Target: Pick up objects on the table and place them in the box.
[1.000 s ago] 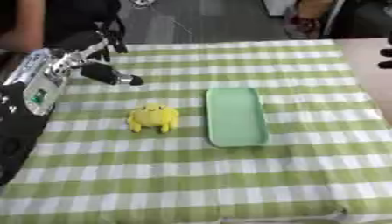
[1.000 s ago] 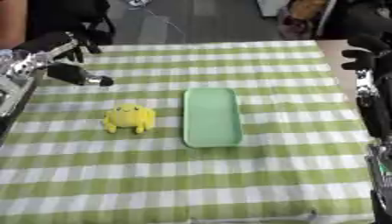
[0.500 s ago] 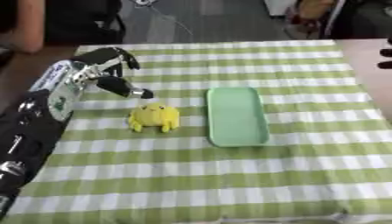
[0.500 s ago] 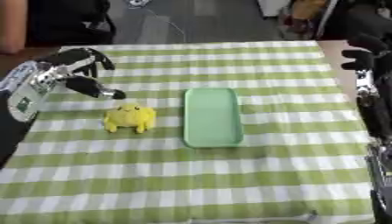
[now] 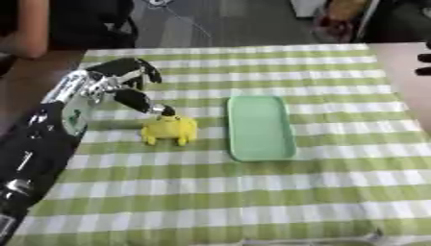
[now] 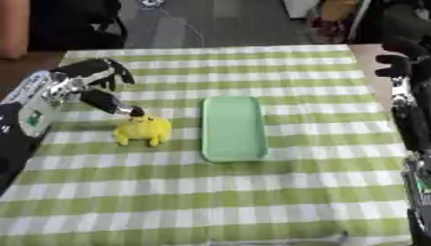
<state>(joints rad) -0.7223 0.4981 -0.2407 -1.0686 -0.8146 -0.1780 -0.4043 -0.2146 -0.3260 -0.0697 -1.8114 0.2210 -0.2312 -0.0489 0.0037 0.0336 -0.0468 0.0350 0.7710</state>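
On the checked cloth (image 5: 252, 192), left hand (image 5: 114, 79) hovers unclenched, thumb tip just above yellow toy (image 5: 169, 129); green tray (image 5: 261, 127) lies beside it.

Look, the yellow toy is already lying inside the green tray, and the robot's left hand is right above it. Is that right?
Not quite. The yellow toy lies on the tablecloth beside the green tray, not inside it, as the left eye view shows. The left hand is indeed right above the toy.

toy (image 5: 169, 129): yellow | tray (image 5: 260, 127): mint green | tablecloth (image 5: 252, 192): green-white check | left hand (image 5: 118, 81): black, silver
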